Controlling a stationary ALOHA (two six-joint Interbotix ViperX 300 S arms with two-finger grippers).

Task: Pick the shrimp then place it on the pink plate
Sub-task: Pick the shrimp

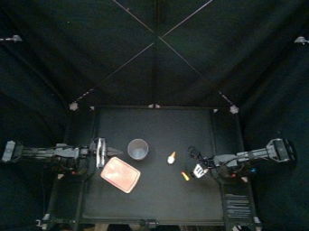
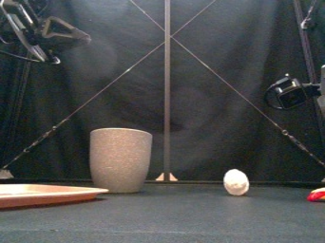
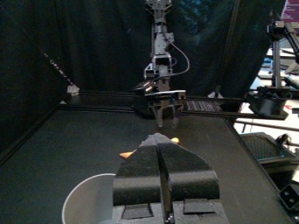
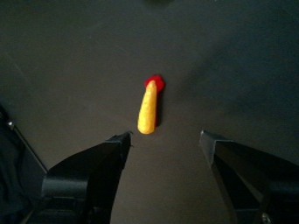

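Shrimp on the right of the table, right jaws spread over it

Shrimp (image 4: 147, 107) is easiest to see from the right wrist: a narrow orange-yellow toy with a red end, flat on the black table (image 4: 233, 61). The right gripper (image 4: 163, 138) hangs above it, jaws spread wide, one on each side of the near end and neither touching it. Bare tabletop surrounds the toy on every side there.

From table height almost all of it is hidden. Only a red tip pokes in at the right edge, and the rest is cut off. From high above it is a tiny speck just beside the right gripper, too small to make out.

The pink plate (image 1: 121, 173) lies on the left half, near the front, turned corner-on. From the front only its right end shows, and its far side runs out of view. Open table lies between it and the shrimp.

A grey cup (image 2: 121, 159) stands upright behind the plate, towards the middle. A small white toy (image 2: 237, 181) sits between the cup and the shrimp, apart from both. What it is I cannot tell.

The left gripper (image 3: 162, 144) is at the left side, near the cup, with its jaws pressed together on nothing. The cup's rim curves out below them, partly covered.
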